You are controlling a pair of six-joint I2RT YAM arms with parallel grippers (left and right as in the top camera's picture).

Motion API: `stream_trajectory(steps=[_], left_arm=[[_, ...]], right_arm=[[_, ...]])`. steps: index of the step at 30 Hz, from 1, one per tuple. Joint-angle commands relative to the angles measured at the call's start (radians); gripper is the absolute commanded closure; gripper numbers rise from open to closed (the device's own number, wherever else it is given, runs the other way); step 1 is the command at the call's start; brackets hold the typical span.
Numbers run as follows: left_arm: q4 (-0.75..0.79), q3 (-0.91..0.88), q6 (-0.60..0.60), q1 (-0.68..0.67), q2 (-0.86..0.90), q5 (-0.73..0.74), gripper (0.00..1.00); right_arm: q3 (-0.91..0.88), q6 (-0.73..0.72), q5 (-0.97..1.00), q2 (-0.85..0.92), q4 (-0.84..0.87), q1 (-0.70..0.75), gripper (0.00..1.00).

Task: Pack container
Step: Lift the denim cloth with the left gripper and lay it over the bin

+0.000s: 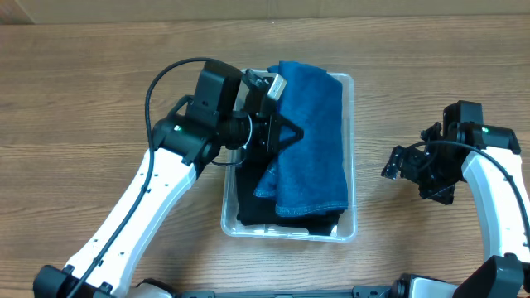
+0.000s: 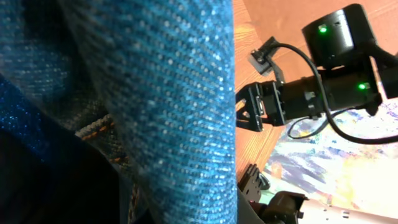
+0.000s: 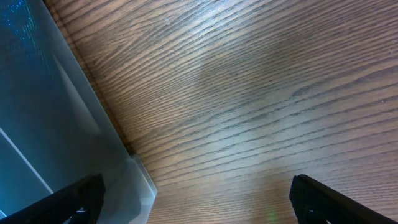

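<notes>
container [image 1: 351, 174] sits mid-counter, long axis running far edge to near edge; it holds folded blue denim [image 1: 310, 132] over a black garment [image 1: 257, 211]; denim looks to overlap the far rim.

Handling, my read: thin clear plastic, light; stiff at the raised rim, but the walls likely flex and slip; grab the rim, not the wall; contents are soft and should compress.

left pincer [image 1: 277, 136] is over the container's left side, against the denim fold; its wrist view is half denim with the fingers hidden; cannot tell if it is clenched or released.

right pincer [image 1: 396, 165] is released, jaws wide, empty; it is over bare counter just beside the container's right wall, not touching.
</notes>
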State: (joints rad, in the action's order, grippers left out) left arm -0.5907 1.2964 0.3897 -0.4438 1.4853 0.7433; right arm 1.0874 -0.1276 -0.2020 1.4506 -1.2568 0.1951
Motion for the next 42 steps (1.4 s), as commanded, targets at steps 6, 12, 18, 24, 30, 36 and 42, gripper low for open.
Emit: stream_trajectory(steps=[6, 12, 18, 24, 30, 36, 42], left_arm=[[-0.181, 0.028, -0.238, -0.007, 0.018, -0.441, 0.31], [-0.249, 0.030, -0.270, -0.007, 0.018, -0.861, 0.00], [-0.243, 0.188, -0.281, -0.010, 0.017, -0.842, 0.00], [-0.143, 0.242, -0.360, -0.013, 0.057, -0.675, 0.91], [-0.229, 0.242, -0.275, -0.048, 0.360, -0.673, 0.87], [-0.435, 0.245, -0.203, -0.030, 0.595, -0.676, 0.96], [-0.648, 0.583, -0.218, -0.030, 0.407, -0.726, 0.96]], right_arm=[[0.014, -0.004, -0.001, -0.001, 0.002, 0.003, 0.00], [0.014, -0.004, -0.001, -0.001, 0.002, 0.003, 0.00], [0.014, -0.004, -0.001, -0.001, 0.003, 0.003, 0.00], [0.014, -0.004, -0.001, -0.001, 0.007, 0.003, 0.00], [0.014, -0.004, -0.001, -0.001, 0.006, 0.003, 0.00], [0.014, -0.004, -0.001, -0.001, 0.006, 0.003, 0.00], [0.014, -0.004, -0.001, -0.001, 0.003, 0.003, 0.00]])
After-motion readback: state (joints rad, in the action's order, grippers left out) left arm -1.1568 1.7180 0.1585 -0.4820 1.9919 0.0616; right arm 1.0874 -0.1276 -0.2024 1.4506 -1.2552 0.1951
